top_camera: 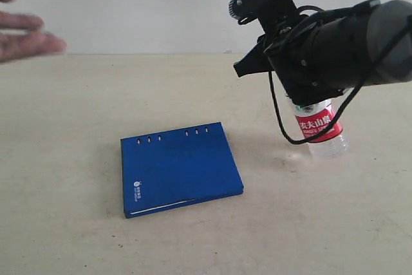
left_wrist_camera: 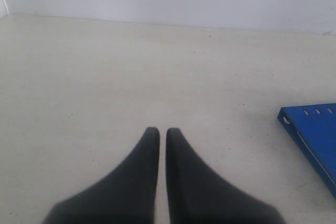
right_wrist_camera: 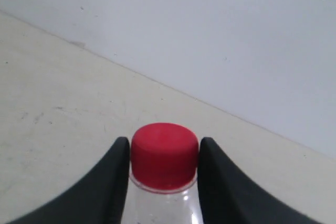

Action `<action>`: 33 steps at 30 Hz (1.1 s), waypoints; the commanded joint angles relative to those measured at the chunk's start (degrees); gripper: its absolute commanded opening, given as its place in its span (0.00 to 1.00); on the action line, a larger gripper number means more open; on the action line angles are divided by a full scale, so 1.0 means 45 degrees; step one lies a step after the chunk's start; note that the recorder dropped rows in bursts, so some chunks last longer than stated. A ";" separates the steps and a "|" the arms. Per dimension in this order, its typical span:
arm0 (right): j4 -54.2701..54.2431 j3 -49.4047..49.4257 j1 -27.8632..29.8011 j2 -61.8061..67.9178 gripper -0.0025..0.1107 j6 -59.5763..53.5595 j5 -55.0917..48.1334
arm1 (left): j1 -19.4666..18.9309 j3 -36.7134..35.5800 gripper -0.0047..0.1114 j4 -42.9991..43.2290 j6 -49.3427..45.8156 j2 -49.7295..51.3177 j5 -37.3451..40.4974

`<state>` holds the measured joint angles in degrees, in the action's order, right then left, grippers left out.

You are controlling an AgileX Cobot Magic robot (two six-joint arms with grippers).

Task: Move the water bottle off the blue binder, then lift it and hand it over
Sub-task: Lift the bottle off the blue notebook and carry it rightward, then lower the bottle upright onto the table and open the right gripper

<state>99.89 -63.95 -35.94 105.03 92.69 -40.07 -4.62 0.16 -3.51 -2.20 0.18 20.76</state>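
Observation:
The water bottle (top_camera: pixel 320 131), clear with a red-and-white label, is held tilted in my right gripper to the right of the blue binder (top_camera: pixel 178 167). Its upper part is hidden in the exterior view behind my right arm. In the right wrist view its red cap (right_wrist_camera: pixel 164 155) sits between the two black fingers, and my right gripper (right_wrist_camera: pixel 164 153) is shut on the water bottle at the cap and neck. The binder lies flat on the table with nothing on it; its corner (left_wrist_camera: pixel 313 137) shows in the left wrist view. My left gripper (left_wrist_camera: pixel 158 134) is shut and empty over bare table.
A person's hand (top_camera: pixel 22 27) with fingers spread reaches in at the upper left edge of the exterior view. A pale wall (top_camera: pixel 161 4) bounds the far side of the beige table (top_camera: pixel 64 159).

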 commanded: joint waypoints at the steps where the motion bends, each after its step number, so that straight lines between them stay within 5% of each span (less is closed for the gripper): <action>1: 0.0012 0.0010 0.0018 -0.0406 0.02 0.1599 -0.0548 | 0.0113 -0.0035 0.08 -0.0130 -0.0086 -0.0040 -0.0129; 7: 0.0012 0.0010 0.0153 -0.0971 0.02 0.2618 -0.2203 | 0.0113 -0.0035 0.08 -0.0130 -0.0086 -0.0040 -0.0129; 21: 0.0012 0.0010 0.1536 -0.1228 0.04 0.2230 -0.1789 | 0.0113 -0.0035 0.08 -0.0130 -0.0086 -0.0040 -0.0129; 33: 0.0012 0.0010 0.1654 -0.1228 0.33 0.1713 -0.1151 | 0.0113 -0.0035 0.08 -0.0130 -0.0086 -0.0040 -0.0129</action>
<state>99.08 -63.87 -28.99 100.24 100.99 -44.42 -4.62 0.16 -3.51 -2.20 0.18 20.76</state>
